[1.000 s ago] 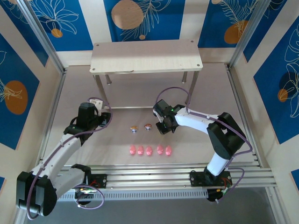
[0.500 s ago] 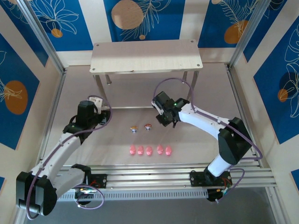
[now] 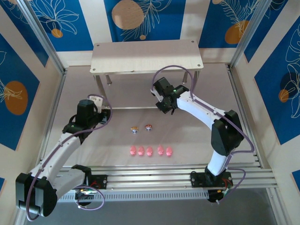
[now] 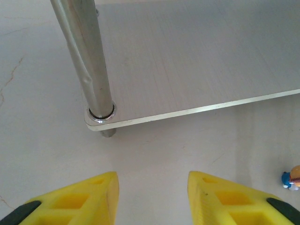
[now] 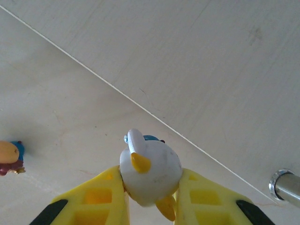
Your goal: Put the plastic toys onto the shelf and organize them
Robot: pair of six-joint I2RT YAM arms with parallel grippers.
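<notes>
Pinching a whitish figurine [image 5: 150, 161], the right gripper [image 5: 151, 173] is hovering at the near edge of the shelf [image 3: 145, 56], by its lower board [image 4: 197, 56]; the left gripper [image 4: 152, 185] is hanging half-open and empty near the near-left leg [image 4: 91, 70].

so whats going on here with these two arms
The right gripper is clamped on a white figurine, holding it by the front edge of the shelf's lower board. The left gripper is open and empty near the shelf's front-left leg. Five pink pigs sit in a row on the table, with two more figurines just behind them.
</notes>
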